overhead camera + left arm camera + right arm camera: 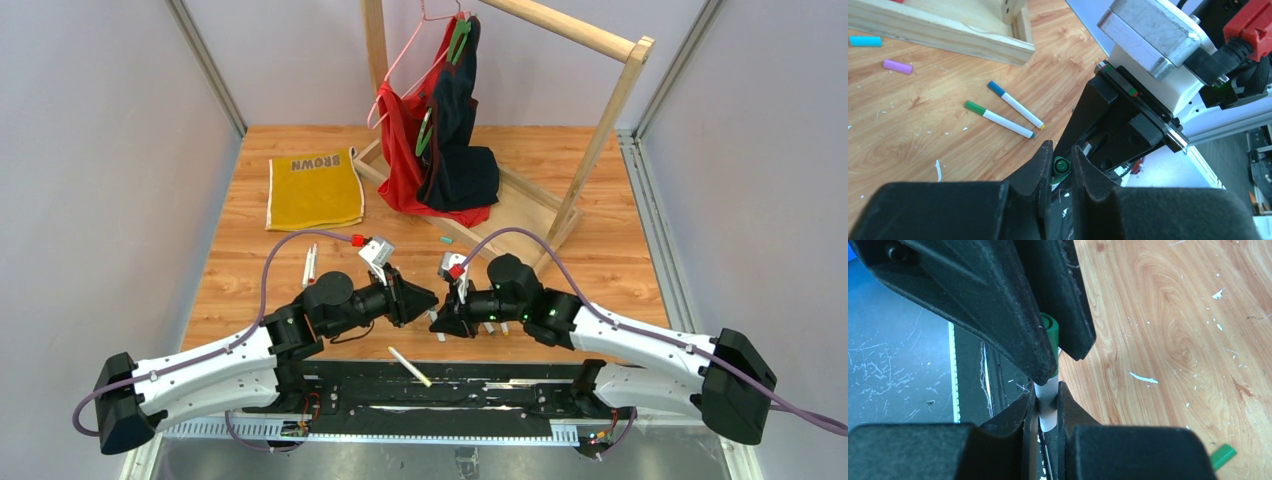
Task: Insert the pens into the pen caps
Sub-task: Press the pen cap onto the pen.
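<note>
Green cap (1061,166): pinched between the narrow-set fingers of the left gripper (1062,152), mouth turned toward the other arm, held above the table (250,290) by its near edge.
White pen (1047,402): clamped by the barrel in the right gripper (1047,396), jaws narrow around it, upper end running in line with the cap and seemingly entering it; depth hidden behind the fingers.
Weight: judged very light, both pieces; hardly any load on either grip.
Stiffness: hard plastic, probably rigid enough for an axial push; thin barrel likely to pivot in the pads if pushed off-axis.
Surface: smooth and round; prone to slipping or rolling between flat pads.
Where to hold: barrel close to the tip end, for less lever; cap across its sides, mouth left free.
Fragility: felt tip at risk of crushing against the cap rim if misaligned.
Loose pens: blue-ended pen (1015,104) and green-ended pen (999,119), flat on the wood, near each other but apart.
Loose caps: purple cap (897,66) and teal cap (865,41), beside the wooden frame (948,35), well apart from those pens.
Pickup of the flat ones: best across the barrel from above, given the tendency to roll.
</note>
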Tool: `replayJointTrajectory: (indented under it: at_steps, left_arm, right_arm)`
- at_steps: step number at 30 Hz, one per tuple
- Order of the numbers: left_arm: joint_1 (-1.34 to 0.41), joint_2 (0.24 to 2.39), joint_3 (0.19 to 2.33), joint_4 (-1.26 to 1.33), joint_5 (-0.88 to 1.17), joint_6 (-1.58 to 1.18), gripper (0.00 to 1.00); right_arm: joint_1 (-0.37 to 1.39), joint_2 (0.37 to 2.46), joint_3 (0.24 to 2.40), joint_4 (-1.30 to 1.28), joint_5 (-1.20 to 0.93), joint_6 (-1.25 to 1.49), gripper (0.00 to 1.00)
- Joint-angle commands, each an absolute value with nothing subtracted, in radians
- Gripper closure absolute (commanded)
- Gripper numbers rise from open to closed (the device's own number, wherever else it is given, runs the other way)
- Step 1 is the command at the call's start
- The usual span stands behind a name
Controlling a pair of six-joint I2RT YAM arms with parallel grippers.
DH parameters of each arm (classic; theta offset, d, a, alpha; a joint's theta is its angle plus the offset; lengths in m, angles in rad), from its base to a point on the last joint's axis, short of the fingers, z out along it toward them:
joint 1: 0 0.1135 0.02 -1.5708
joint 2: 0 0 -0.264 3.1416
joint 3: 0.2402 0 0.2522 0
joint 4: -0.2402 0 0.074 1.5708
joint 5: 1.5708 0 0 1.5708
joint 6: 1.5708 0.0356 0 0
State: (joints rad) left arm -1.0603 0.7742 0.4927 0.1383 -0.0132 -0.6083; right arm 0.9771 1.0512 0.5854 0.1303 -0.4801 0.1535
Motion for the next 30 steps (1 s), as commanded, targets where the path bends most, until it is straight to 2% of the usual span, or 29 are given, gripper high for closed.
replayJointTrajectory:
  at_steps: [1, 12, 30]
  left_arm:
    - [-1.068, 0.780, 0.452, 0.086, 0.007, -0.676, 1.00]
    - [-1.069, 0.787, 0.417, 0.058, -0.032, -0.733, 1.00]
    - [-1.069, 0.824, 0.380, 0.053, 0.030, -0.712, 1.00]
  right_arm:
    - [0.986, 1.055, 0.643, 0.202, -0.353, 0.160, 0.99]
    - [0.991, 1.097, 0.689, 0.161, -0.258, 0.144, 0.99]
    - [0.991, 1.179, 0.769, 0.160, -0.206, 0.144, 0.99]
